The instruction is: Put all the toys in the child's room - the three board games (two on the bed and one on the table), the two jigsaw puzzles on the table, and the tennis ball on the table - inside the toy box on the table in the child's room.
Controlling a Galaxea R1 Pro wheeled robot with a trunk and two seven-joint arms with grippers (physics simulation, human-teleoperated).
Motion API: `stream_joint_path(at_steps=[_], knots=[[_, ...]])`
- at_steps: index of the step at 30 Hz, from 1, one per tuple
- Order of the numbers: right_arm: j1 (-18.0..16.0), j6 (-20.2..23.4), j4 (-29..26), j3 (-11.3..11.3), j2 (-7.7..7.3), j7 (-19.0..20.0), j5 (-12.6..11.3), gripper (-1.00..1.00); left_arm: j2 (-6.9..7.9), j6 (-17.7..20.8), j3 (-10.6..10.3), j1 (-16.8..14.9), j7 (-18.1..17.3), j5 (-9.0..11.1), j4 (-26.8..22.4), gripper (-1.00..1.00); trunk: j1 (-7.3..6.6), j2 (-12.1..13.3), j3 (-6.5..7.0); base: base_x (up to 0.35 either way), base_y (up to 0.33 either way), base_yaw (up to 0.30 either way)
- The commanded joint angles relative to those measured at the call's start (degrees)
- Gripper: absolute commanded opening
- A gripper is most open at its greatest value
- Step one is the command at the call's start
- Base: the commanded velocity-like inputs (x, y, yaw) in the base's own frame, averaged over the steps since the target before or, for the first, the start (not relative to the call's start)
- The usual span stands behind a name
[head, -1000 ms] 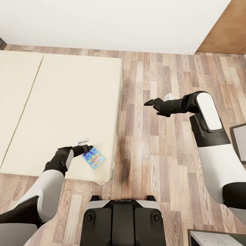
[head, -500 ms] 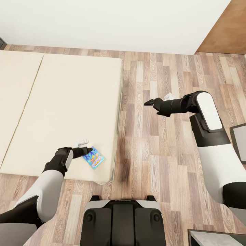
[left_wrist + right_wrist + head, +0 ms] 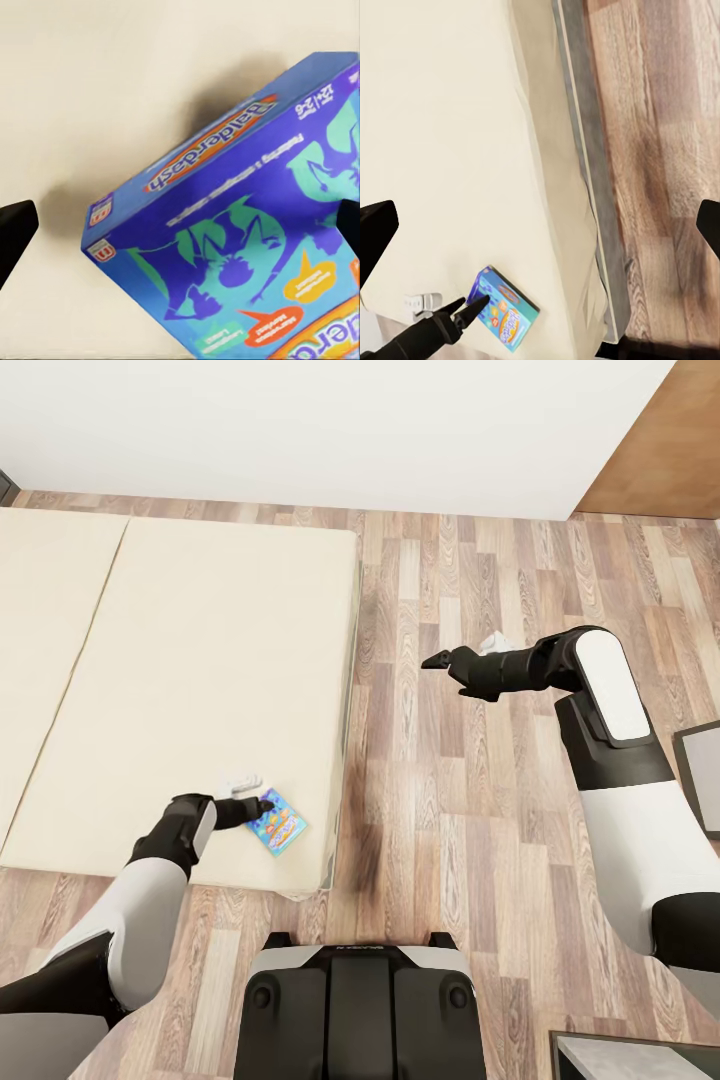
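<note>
The left gripper (image 3: 262, 806), jaws apart and empty, straddles the blue board game (image 3: 277, 823) on the bed (image 3: 200, 660); pickup stage, closing comes next; the right gripper (image 3: 437, 659) hangs open, holding nothing.

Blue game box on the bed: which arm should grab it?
Left. The left gripper is open right at the blue box on the bed, fingers either side. The right gripper hangs over the floor, well away.

The beige bed (image 3: 457, 150) is seen with its dark grey frame edge beside the wooden floor (image 3: 660, 112). A small blue board game (image 3: 508, 308) lies near the mattress edge, and the left gripper (image 3: 466, 307) is placed around it with tips wide apart.
</note>
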Motion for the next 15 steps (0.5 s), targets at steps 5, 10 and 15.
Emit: stream_joint_path(at_steps=[5, 10, 15], knots=[[-0.05, 0.05, -0.04, 0.1, -0.05, -0.58, -0.56, 1.0, -0.09, 0.45, 0.4, -0.02, -0.49, -1.16, 1.05, 1.0, 0.05, -0.07, -0.07, 0.0, 0.0, 0.0], [-0.05, 0.05, -0.04, 0.1, -0.05, -0.58, -0.51, 1.0, -0.09, 0.78, 0.46, -0.01, -0.67, -1.15, 1.68, 1.0, 0.05, -0.07, -0.07, 0.0, 0.0, 0.0], [-0.07, 0.0, -0.08, 0.1, -0.05, -0.58, -0.53, 1.0, -0.09, 1.24, 0.48, 0.01, -1.08, -1.08, 2.6, 1.0, 0.05, -0.07, -0.07, 0.0, 0.0, 0.0]])
